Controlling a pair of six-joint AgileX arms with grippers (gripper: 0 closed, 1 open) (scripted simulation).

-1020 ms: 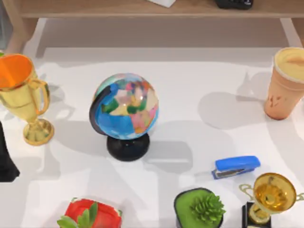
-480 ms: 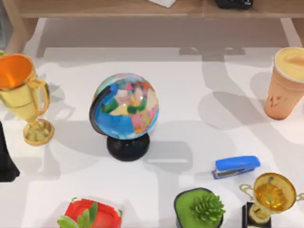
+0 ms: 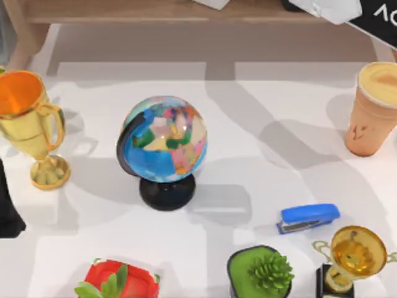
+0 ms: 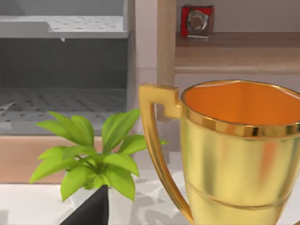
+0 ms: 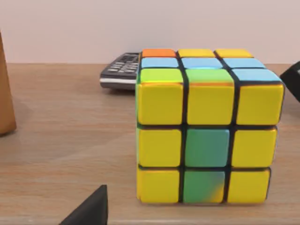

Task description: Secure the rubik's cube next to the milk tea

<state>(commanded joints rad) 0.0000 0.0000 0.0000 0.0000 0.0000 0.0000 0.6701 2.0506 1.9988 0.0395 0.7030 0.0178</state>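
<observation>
Two gold trophy cups stand on the white table (image 3: 248, 112) in the top view: one with an orange interior (image 3: 28, 124) at the left edge, one (image 3: 355, 257) at the lower right. Between them are a globe (image 3: 162, 146), a blue stapler (image 3: 308, 217), a green succulent (image 3: 263, 273) and a red pot (image 3: 121, 279). The milk tea (image 3: 375, 108) stands upright at the table's right edge. The right arm (image 3: 347, 11) enters at the top right corner, over the wooden shelf (image 3: 155, 9); whether its claw is wide or narrow cannot be told. The right wrist view supplies the rubik's cube (image 5: 208, 126), resting on the wooden shelf surface, with a dark calculator (image 5: 121, 70) behind it. The left wrist view presents the orange-lined trophy close up, with a leafy plant (image 4: 91, 159) beside it; the left claw's state likewise cannot be told.
</observation>
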